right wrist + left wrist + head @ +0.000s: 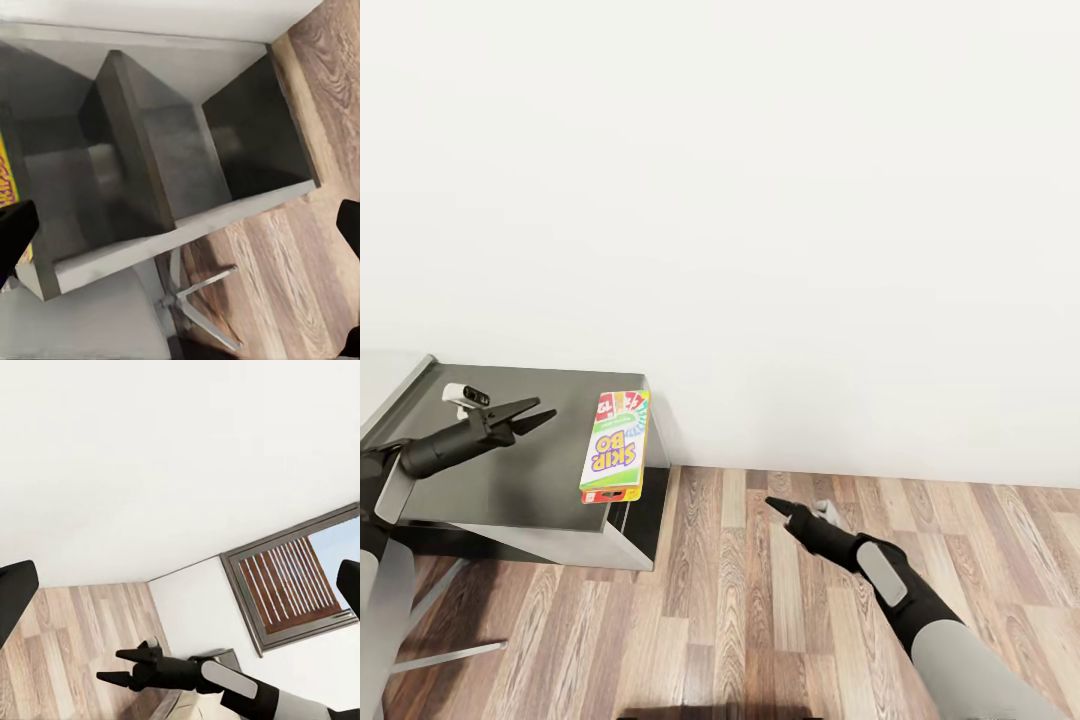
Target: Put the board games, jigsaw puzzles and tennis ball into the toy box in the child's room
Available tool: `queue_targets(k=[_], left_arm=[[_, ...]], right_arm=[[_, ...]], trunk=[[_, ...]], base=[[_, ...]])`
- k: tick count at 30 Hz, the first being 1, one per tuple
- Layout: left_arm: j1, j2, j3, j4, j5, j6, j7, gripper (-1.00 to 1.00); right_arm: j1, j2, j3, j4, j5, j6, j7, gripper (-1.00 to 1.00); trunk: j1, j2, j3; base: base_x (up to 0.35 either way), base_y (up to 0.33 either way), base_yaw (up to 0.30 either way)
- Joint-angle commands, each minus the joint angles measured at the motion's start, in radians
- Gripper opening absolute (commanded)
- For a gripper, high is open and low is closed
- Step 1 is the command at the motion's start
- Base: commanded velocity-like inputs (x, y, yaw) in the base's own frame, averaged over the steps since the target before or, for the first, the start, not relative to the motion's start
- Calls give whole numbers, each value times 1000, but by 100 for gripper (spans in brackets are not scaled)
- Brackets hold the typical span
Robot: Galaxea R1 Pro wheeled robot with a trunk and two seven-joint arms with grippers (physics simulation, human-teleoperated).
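Observation:
One board game (615,446), a white, red and yellow box with big letters, lies flat on the right end of a low dark grey-topped cabinet (510,470). Its edge also shows as the board game (6,180) in the right wrist view. My left gripper (540,411) hovers open over the cabinet top, a little to the left of the game and apart from it. My right gripper (775,503) hangs open over the wood floor to the right of the cabinet, holding nothing. The toy box, the table and the bed are out of view.
A plain white wall rises behind the cabinet. The cabinet's side has open dark compartments (172,165). Thin metal legs (196,298) stand on the plank floor (760,620) beside it. A window with wooden blinds (289,585) is seen past my right gripper (112,666).

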Motion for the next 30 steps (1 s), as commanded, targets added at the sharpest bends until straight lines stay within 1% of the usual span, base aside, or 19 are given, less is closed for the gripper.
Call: queue_targets(k=[1,3,10,22,30], left_arm=[[-1,0,0,0,0,11,-3,100],[0,0,0,0,0,11,-3,100],[0,0,0,0,0,11,-2,100],[0,-1,0,0,-1,11,-2,100],[0,-1,0,0,0,11,-2,100]], right_arm=[[-2,3,2,0,-2,3,9,100],[-5,10,4,1,9,-1,32,100],[-8,14,5,-4,16,-6,53,100],[-8,11,5,-7,16,-7,57,100],[-8,14,5,-7,17,-9,56,100]], trunk=[[1,-2,-1],[1,-2,-1],[1,-2,-1],[1,-2,-1],[1,-2,-1]], base=[[0,0,0],[0,0,0],[0,0,0],[5,0,0],[111,36,0]])
